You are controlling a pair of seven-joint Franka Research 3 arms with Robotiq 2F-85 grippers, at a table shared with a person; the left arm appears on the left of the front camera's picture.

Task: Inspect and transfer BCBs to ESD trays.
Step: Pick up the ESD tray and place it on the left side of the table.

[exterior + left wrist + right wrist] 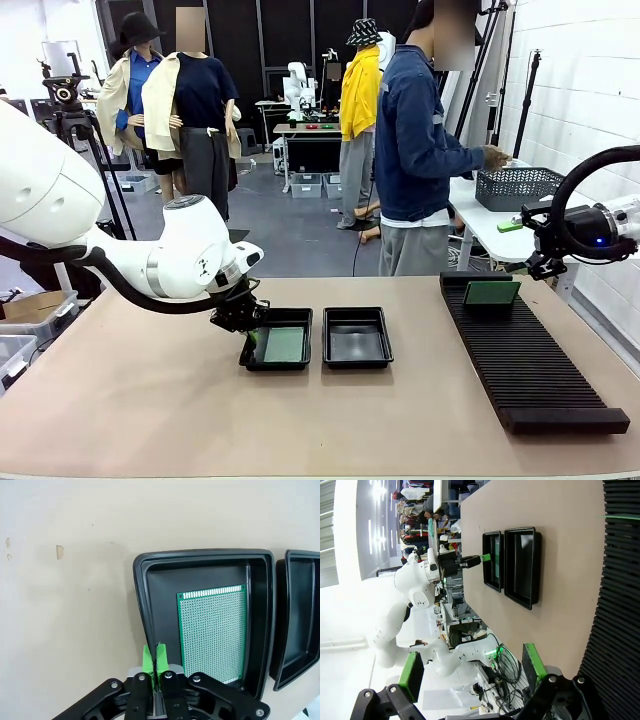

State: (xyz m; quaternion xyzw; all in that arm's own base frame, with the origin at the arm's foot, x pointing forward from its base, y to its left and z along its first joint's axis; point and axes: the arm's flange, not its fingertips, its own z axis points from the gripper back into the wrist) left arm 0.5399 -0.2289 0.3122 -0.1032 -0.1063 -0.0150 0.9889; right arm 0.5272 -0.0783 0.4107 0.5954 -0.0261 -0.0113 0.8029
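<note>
**Front, left wrist and right wrist views.** Two black trays lie side by side on the counter [150, 420], near its middle. The left tray [250, 362] holds one green circuit board [284, 345] lying flat on its floor. The wrist view shows the board's grid of holes and a bare strip of tray floor between the board and the rim on the claw's side. The right tray [357, 337] sits just beside the left one, apart from it by a narrow gap.

The left claw [246, 335] is at the left rim of the left tray, tilted in toward it. Its green pads [147, 661] are pressed together over that rim. The rim is pinched between them.

A long black ribbed rack [530, 365] runs from near to far along the right side of the counter. A second green board [492, 293] stands in its far end.

The right claw [542, 265] hangs above the far right corner of the counter, beside the rack's far end. Its fingers [411, 676] are spread wide apart with nothing between them.

A person in a blue jacket [415, 140] stands beyond the far edge. One hand [494, 157] is at a grey mesh basket [517, 187] on a white side table.
</note>
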